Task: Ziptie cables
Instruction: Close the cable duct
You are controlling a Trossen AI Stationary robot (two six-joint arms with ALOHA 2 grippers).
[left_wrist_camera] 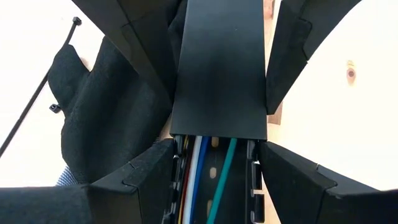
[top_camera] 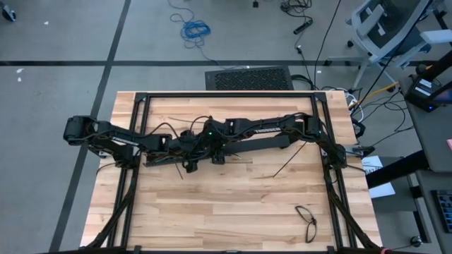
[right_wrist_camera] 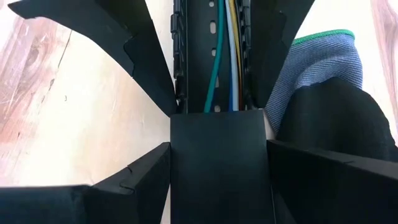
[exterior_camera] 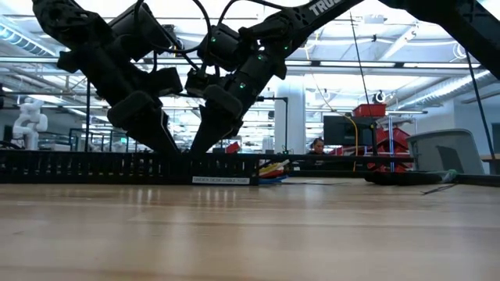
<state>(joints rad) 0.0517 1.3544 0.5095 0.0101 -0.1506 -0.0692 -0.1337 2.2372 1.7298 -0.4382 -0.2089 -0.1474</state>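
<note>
Near the middle of the wooden desk [top_camera: 233,204], both arms meet over a long black slotted cable duct [exterior_camera: 94,167]. The left gripper [left_wrist_camera: 217,93] and the right gripper [right_wrist_camera: 217,168] each stand astride a flat black lid [left_wrist_camera: 219,68] that covers part of this duct, their jaws apart on either side of it; I cannot tell if they press it. The cables [right_wrist_camera: 225,56], green, white, blue and yellow, lie inside the open channel and run under the lid. A loose zip tie [left_wrist_camera: 37,106] lies just beside.
</note>
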